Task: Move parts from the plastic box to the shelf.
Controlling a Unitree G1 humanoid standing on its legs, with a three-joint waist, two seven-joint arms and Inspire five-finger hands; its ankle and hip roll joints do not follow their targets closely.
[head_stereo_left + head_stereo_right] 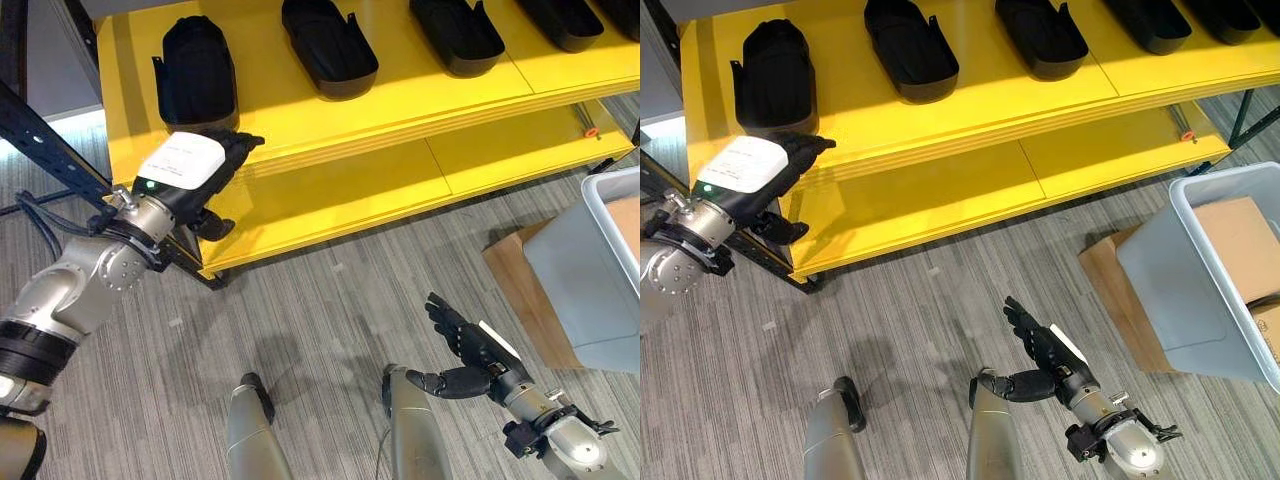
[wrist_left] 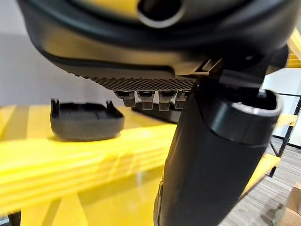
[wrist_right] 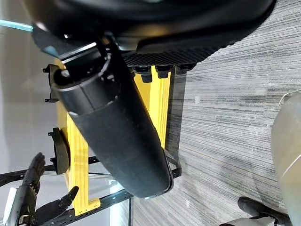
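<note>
Yellow boards make the shelf [image 1: 330,190], which has two levels and fills the upper part of the frame; its paint is smooth and a little shiny. Under it the floor [image 1: 320,310] is grey, with fine stripes like a woven carpet. On the top level stand black parts [image 1: 329,45] in a row, long and hollow like shallow tubs, with a matte plastic look; the ones at the upper right are cut off by the frame edge. The part at the far left [image 1: 195,72] is just above the left hand [image 1: 195,170].

The left hand is at the front edge of the shelf, in the left of the frame, with its fingers straight and holding nothing. The right hand [image 1: 470,360] hangs over the floor in the lower right, its fingers also relaxed and empty.

At the right edge is the plastic box [image 1: 1200,290], pale grey with smooth walls and partly cut off. Brown cardboard [image 1: 1240,245] lies inside it, and a cardboard box stands under its corner. What else the box holds cannot be made out.
</note>
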